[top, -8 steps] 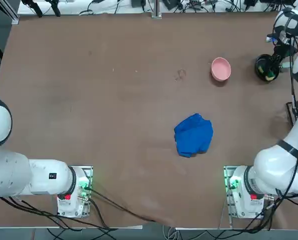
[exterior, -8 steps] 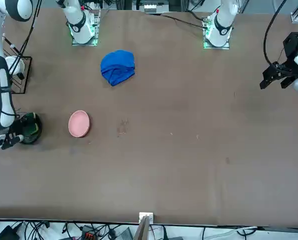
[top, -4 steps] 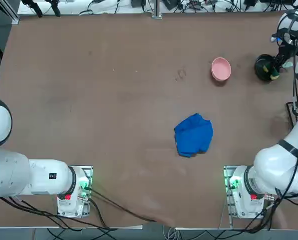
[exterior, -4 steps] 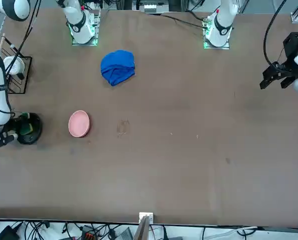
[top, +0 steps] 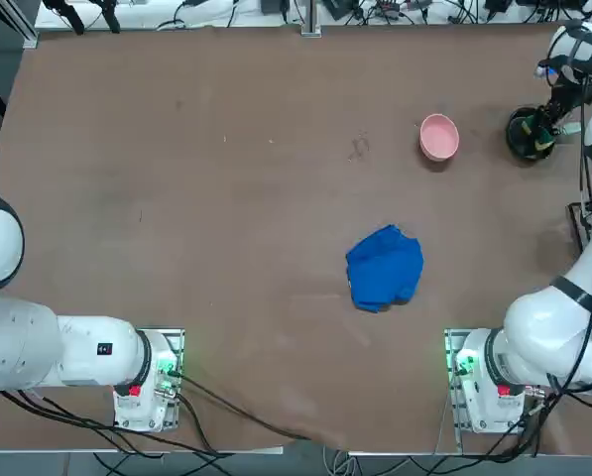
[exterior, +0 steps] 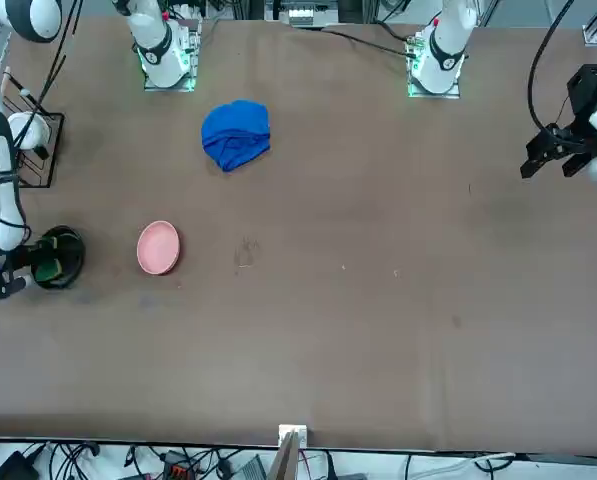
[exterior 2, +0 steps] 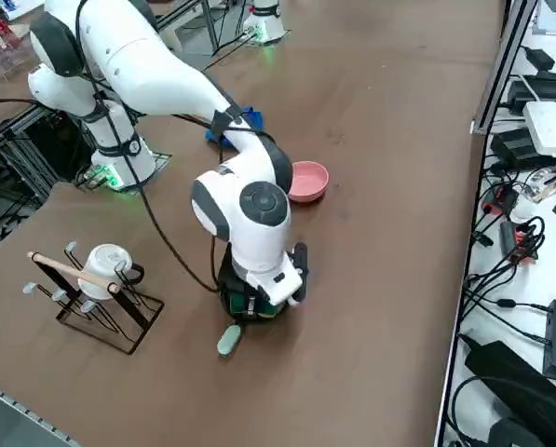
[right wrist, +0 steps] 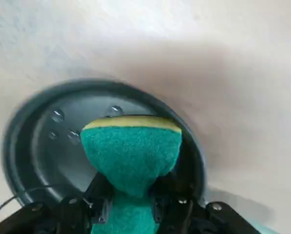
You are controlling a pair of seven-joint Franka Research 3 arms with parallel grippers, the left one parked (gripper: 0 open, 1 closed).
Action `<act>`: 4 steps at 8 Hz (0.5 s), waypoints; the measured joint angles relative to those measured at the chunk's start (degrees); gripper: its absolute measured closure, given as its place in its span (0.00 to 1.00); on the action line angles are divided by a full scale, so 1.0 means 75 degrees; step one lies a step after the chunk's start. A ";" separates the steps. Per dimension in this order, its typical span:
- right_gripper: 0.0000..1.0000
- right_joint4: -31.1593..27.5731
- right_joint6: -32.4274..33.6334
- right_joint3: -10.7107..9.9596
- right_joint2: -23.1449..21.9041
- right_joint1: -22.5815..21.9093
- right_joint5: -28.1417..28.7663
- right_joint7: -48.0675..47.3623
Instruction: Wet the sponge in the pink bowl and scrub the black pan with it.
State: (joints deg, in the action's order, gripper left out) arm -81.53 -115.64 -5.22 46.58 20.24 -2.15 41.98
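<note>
The black pan (right wrist: 36, 146) lies at the table's far right corner, its inside dotted with water drops. Seen from the side, its light handle (exterior 2: 229, 339) points toward the table edge. My right gripper (right wrist: 130, 197) hangs over the pan, shut on the sponge (right wrist: 130, 146), whose green face shows with a yellow strip behind it. The sponge reaches down into the pan (exterior: 66, 247). The pink bowl (top: 439, 137) stands a short way to the left of the pan (top: 520, 132) and the gripper (top: 545, 127), apart from both.
A crumpled blue cloth (top: 385, 268) lies mid-table, nearer the arm bases. A wire rack (exterior 2: 96, 303) holding a white mug stands by the right table edge, close to the pan. Cables and boxes crowd the floor beyond the far edge.
The gripper with the sponge has shifted back and forth across the pan's inside; the wrist has swung slightly. The pan, bowl and cloth have stayed where they were.
</note>
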 joint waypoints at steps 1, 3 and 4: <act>0.57 -0.0026 0.0045 0.0022 0.0005 -0.0175 -0.0002 -0.0236; 0.57 -0.0036 0.0367 0.0019 -0.0029 -0.0535 -0.0003 -0.0522; 0.57 -0.0046 0.0608 0.0013 -0.0057 -0.0599 -0.0003 -0.0532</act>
State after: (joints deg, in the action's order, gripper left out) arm -81.87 -111.07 -5.13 46.15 15.74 -2.18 37.99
